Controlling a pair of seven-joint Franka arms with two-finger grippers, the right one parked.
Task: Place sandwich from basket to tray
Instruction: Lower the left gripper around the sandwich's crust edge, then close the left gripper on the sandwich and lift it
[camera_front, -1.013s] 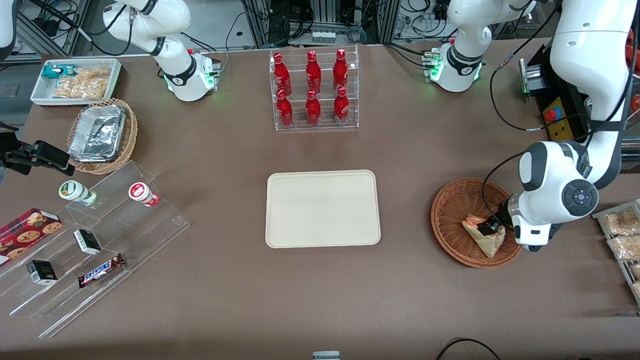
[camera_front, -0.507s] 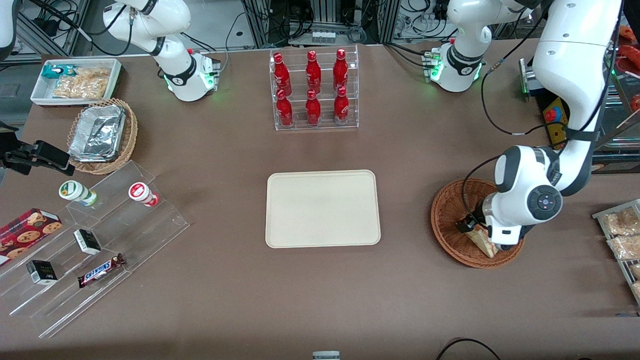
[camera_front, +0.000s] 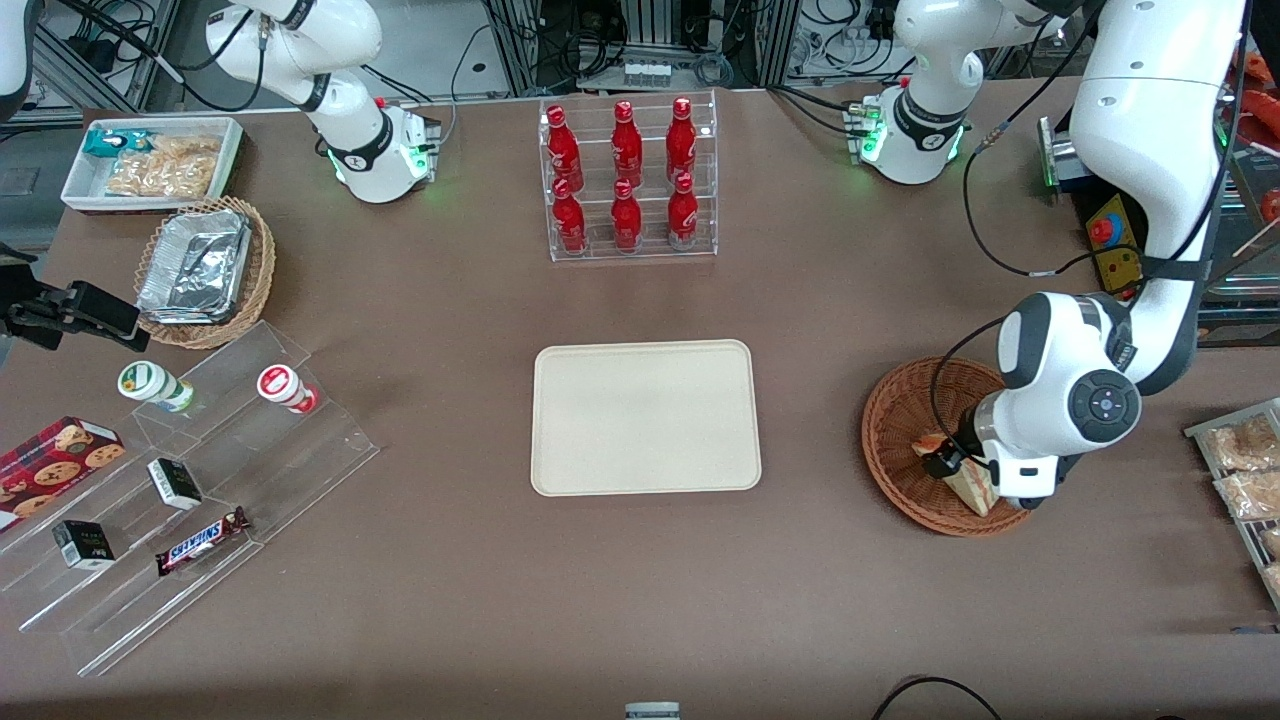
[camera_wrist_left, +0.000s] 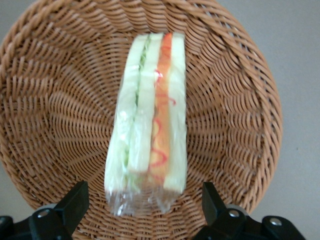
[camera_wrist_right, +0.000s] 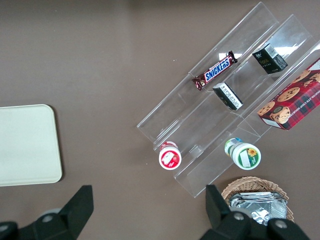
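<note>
Over the brown surface (camera_front: 820, 330), the left arm's hand (camera_wrist_left: 145, 212) is moving over the basket (camera_front: 890, 420), fingers spread wide and empty around the sandwich (camera_wrist_left: 147, 120), so the grasp seems pending, with the tray (camera_front: 645, 415) waiting.

basket (camera_wrist_left: 240, 100): rough woven wicker, reddish-brown | sandwich (camera_wrist_left: 150, 125): glossy clear plastic wrap | tray (camera_front: 645, 417): smooth matt cream | counter (camera_front: 800, 320): matt brown | gripper (camera_wrist_left: 142, 212): black matt plastic, over basket
</note>
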